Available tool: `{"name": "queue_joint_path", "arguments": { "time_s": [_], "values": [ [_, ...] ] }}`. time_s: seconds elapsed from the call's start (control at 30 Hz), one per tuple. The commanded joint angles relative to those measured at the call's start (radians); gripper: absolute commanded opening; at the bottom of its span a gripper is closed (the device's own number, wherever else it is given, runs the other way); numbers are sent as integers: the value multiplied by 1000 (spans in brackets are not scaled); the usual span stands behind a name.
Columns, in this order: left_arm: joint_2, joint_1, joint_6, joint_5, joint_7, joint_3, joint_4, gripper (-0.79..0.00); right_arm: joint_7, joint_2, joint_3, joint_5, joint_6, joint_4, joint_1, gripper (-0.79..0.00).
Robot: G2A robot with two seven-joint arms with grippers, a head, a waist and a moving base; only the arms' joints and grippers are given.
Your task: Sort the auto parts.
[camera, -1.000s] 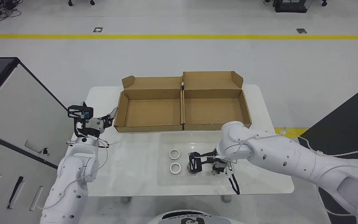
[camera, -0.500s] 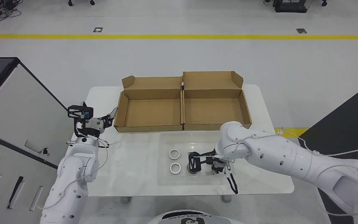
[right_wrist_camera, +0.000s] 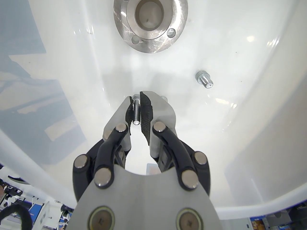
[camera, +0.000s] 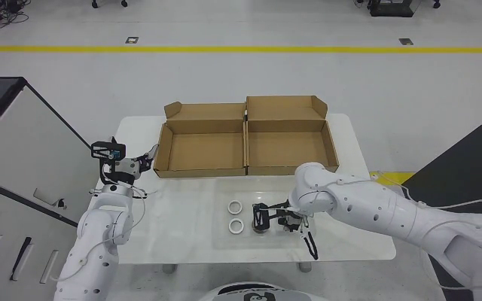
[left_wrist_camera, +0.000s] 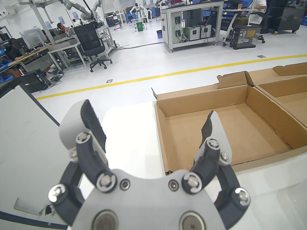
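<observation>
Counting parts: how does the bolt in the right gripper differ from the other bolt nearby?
The gripped bolt sits clamped in the right gripper; the loose bolt lies untouched on the table. The gripped bolt's shank runs along the fingers; the loose bolt's points sideways. Both are silvery and threaded.

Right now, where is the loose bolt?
Right wrist view: the loose bolt lies on the white surface, apart from the metal flange and the right hand.

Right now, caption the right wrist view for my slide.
Right hand shut on a bolt, with a steel flange and a second bolt lying on the white tray.
</observation>
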Motion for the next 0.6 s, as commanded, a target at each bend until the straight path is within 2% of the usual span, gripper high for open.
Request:
{"name": "queue_joint_path", "arguments": {
  "time_s": [0.0,0.3,0.47,0.57],
  "values": [
    [0,0,0,0,0,0,0,0,1,0,0,13,1,-1,7,-785],
    [0,0,0,0,0,0,0,0,-13,35,0,138,-13,-55,86,-785],
    [0,0,0,0,0,0,0,0,-58,84,0,241,-57,-51,164,-785],
    [0,0,0,0,0,0,0,0,-124,125,17,332,-124,-22,200,-785]
  ]
}}
